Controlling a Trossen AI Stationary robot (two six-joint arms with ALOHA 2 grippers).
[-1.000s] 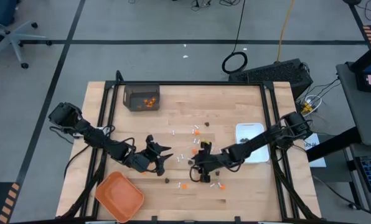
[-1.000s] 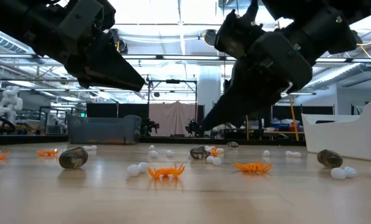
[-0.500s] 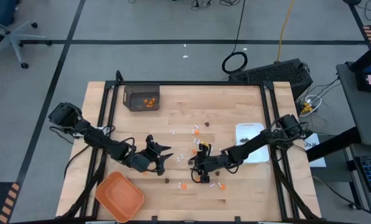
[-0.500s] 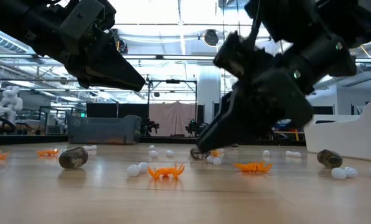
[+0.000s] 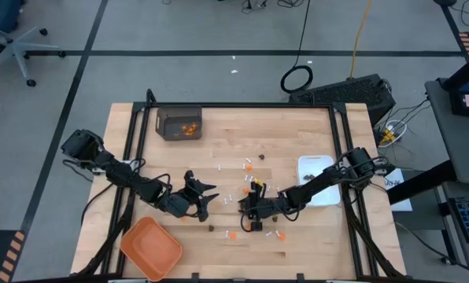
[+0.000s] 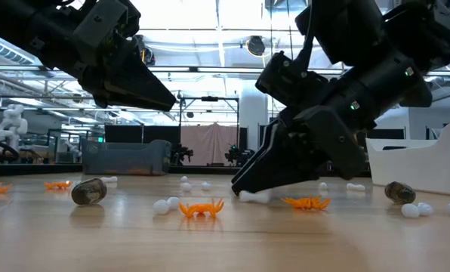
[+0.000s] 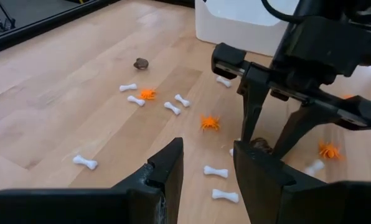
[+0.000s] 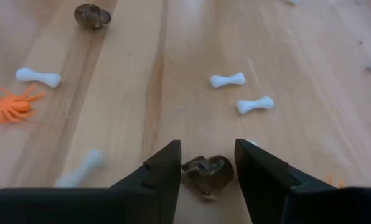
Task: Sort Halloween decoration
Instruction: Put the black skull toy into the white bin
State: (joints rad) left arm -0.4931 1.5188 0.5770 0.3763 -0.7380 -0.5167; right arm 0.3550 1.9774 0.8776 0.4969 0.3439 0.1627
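From my station I read the bench [image 5: 297, 126] left to right; at its front left corner the orange tray [image 5: 150, 248] looks empty, so nothing has gone there yet, while the dark bin [image 5: 179, 123] toward the far left holds a few orange bits [image 5: 190, 130], which I take as a first batch sorted. My left hand [image 5: 203, 196] hovers above the wood left of centre, fingers a moderate gap apart and holding nothing that I can see; it waits. Just to its right my right hand [image 5: 249, 211] is down at the bench surface among the scatter; in its wrist view a dark brown skull-like piece [image 8: 207, 174] sits between its two fingers, which stand close on either side; whether they are actually clamped on it yet I cannot tell. Around it lie white bones [image 8: 226, 79], orange spiders [image 6: 201, 208] and more dark pieces [image 6: 88, 191], loose on the wood in the middle of the bench. At the right edge the white dish [image 5: 327, 196] carries a few dark bits [image 5: 307, 178], as far as I can make out. I judge the sort only begun: small batches are placed; dozens of pieces, and seemingly all the bones, remain.
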